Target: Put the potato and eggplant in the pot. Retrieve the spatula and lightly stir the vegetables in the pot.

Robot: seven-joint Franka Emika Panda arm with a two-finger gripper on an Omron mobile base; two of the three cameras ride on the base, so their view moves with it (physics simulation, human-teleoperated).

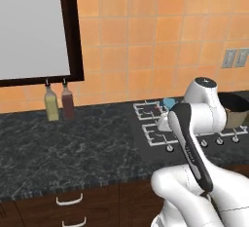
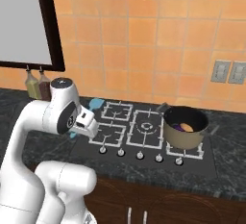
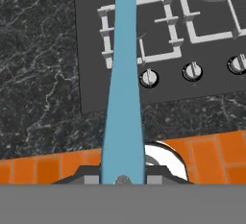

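Gripping the spatula (image 3: 123, 88), the hand (image 3: 123, 180) is closed tight on its light-blue shaft, fingers (image 3: 86, 176) pressed to both sides. In the hand view the spatula runs straight up from the tips, crossing the dark marble worktop (image 3: 38, 74) and the left part of the hob (image 3: 158, 40) with its grates and knobs. In the right base view the hand (image 2: 89, 124) hangs over the hob's left edge, a bit of blue spatula (image 2: 94, 104) showing behind it. Left base view shows blue (image 1: 168, 103) beside the arm too. Pot (image 2: 185, 128) sits on the front right burner, well apart from the hand. Inside it lie an orange-tan potato (image 2: 188, 128) and a purple eggplant (image 2: 178, 127), touching. Two bottles (image 1: 58, 103) stand by the wall, left of the hob.
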